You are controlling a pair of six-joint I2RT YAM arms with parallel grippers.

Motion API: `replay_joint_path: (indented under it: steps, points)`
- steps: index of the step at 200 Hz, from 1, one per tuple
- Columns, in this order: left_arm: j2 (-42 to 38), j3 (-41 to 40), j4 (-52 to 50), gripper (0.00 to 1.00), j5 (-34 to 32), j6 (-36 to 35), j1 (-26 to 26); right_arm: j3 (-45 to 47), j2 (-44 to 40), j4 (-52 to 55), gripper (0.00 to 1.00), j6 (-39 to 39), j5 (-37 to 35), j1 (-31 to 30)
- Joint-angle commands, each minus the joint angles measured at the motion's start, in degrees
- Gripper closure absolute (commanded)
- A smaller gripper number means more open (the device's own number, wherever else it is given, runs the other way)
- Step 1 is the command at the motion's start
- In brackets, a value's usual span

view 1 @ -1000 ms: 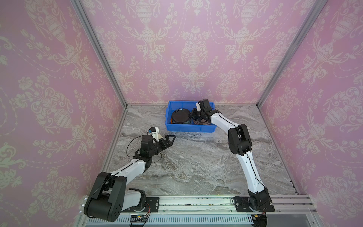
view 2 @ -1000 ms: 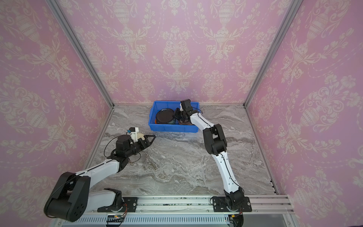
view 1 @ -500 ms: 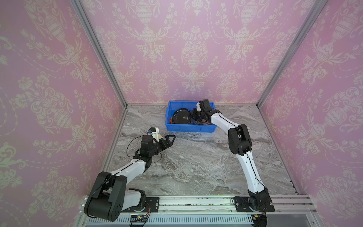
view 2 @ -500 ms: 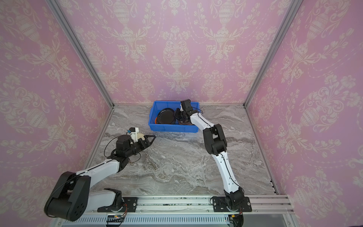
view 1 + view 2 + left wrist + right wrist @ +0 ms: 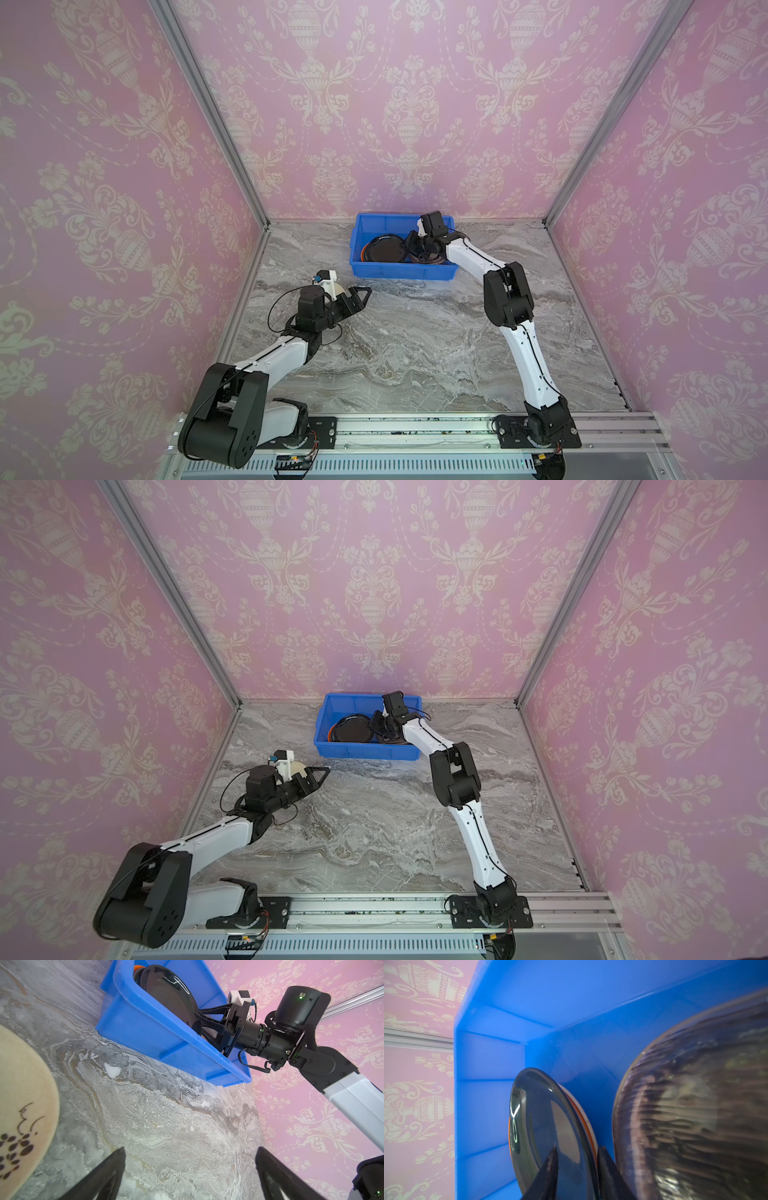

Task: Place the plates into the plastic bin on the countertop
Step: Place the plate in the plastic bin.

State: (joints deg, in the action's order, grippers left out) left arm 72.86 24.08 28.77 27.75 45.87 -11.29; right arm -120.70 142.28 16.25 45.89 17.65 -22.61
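right claw [image 5: 577, 1153] jaws parting from shut, now narrow, astride rim of black plate [image 5: 546, 1118] | plate tilted in bin [image 5: 399, 272], leaning on orange plate [image 5: 586, 1126] | drop-off looks done | left claw [image 5: 190, 1148] wide, empty, near cream plate [image 5: 25, 1105] on bench [image 5: 415, 332]

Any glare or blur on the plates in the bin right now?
Right wrist view: a small white glint on the black plate; the brownish plate close and smeared. Left wrist view: a white streak on the black plate, otherwise sharp. Both top views: small, dark shapes in the bin.
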Motion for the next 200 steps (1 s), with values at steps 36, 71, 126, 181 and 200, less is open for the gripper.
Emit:
replay_joint_path:
  steps: [36,71,126,181,200]
  points:
    - [2.1,1.9,0.8,0.01,0.7,-1.4,0.6,2.1,-5.9,1.7,0.65,-3.3,-2.5,0.3]
    - [2.8,2.0,1.1,0.01,0.7,-1.3,0.5,1.4,-4.5,1.7,0.66,-2.7,-1.6,0.2]
    - [2.7,2.2,0.3,0.01,0.6,-2.1,0.6,-1.2,-0.5,2.1,0.68,-1.1,0.7,0.1]
    - [2.9,1.9,-0.1,0.01,0.6,-2.2,0.6,-2.8,1.9,2.7,0.69,-0.4,2.2,0.0]
    - [2.3,1.9,-0.5,0.01,0.4,-2.3,0.6,-1.9,1.6,1.5,0.70,0.3,2.8,-0.1]
